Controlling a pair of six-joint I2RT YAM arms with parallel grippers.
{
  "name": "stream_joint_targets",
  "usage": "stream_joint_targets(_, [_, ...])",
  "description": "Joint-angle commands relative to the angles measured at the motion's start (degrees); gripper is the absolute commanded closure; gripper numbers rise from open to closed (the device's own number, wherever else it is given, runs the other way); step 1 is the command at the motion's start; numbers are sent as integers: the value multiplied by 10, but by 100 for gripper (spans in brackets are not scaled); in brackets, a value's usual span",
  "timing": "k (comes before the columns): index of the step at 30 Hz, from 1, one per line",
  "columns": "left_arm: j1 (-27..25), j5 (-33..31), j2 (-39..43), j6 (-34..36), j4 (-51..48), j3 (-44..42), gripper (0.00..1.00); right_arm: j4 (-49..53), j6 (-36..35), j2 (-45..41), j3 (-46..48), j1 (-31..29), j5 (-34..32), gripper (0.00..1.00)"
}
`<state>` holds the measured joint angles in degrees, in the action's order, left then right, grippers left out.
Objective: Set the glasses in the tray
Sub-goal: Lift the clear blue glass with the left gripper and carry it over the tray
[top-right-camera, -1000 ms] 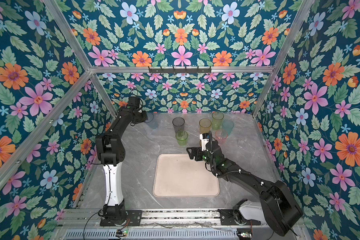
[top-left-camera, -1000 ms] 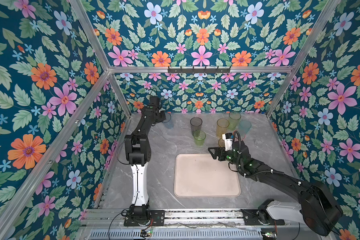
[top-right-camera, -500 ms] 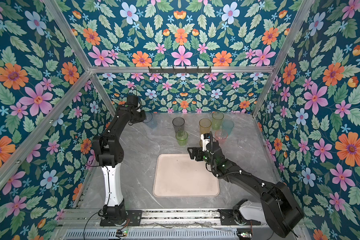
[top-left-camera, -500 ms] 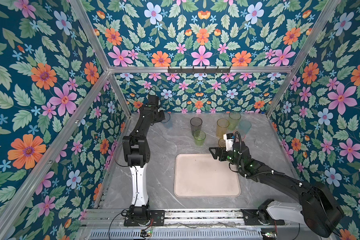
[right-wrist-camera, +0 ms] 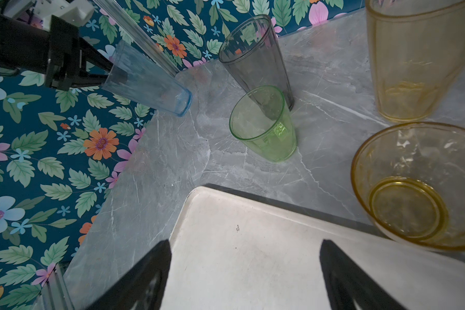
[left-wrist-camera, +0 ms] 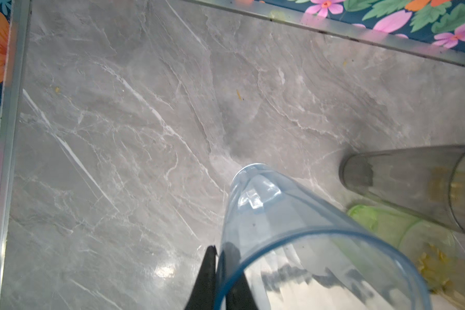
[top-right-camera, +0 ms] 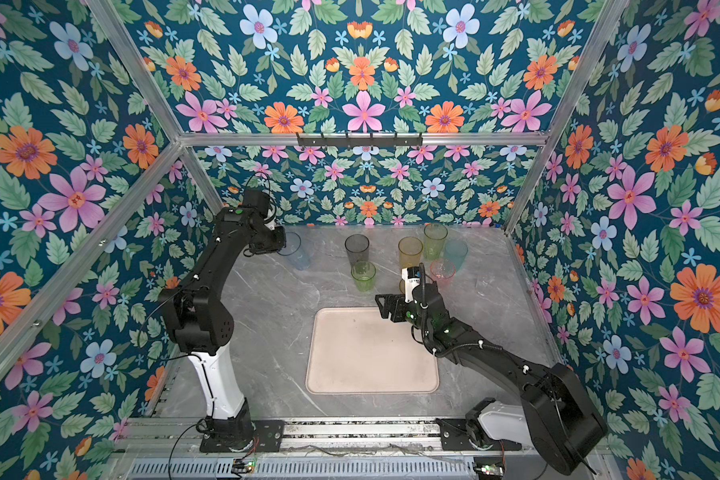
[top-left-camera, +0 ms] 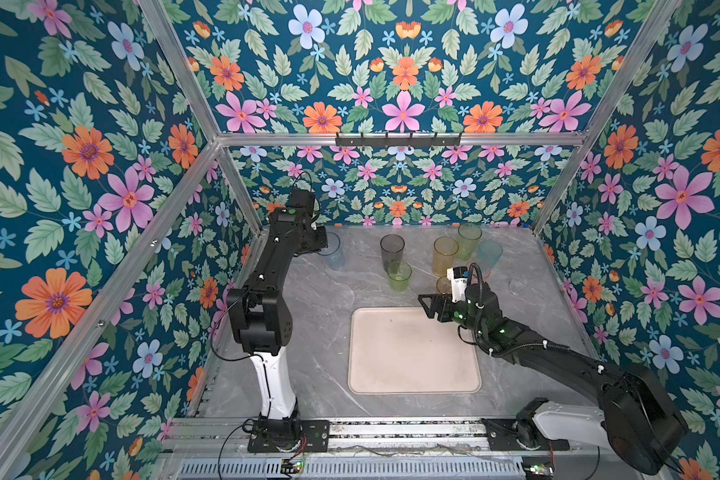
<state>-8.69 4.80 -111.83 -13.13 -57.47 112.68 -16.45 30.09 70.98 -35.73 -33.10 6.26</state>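
Note:
My left gripper is shut on the rim of the tall blue glass, one finger inside and one outside. In both top views this glass stands at the back left, and in the right wrist view it leans. My right gripper hangs open and empty over the far right corner of the beige tray, which holds nothing. Behind the tray stand the smoke grey glass, short green glass, tall amber glass and short yellow glass.
More glasses stand at the back right: a yellow-green one, a teal one, a pink one partly behind my right wrist, and a clear one. The left wall and back wall rail run close to the blue glass.
My left wrist has risen slightly at the back left corner, its grip on the blue glass tightening. The right arm has not moved.

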Motion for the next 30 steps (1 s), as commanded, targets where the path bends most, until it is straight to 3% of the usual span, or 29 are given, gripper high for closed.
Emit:
stream_joint_targets(1, [-17,12,39,10,-23,-32,98,-3,8,1,-3,0,-4,12])
stream_joint_targets(13, [-126,2,112,3,-76,-92,99,-4,10,-6,2,0,-8,12])
stream_joint_targets(30, [-244,-34,133,-47,-32,-204,100,-4,11,0,-1,0,-4,12])
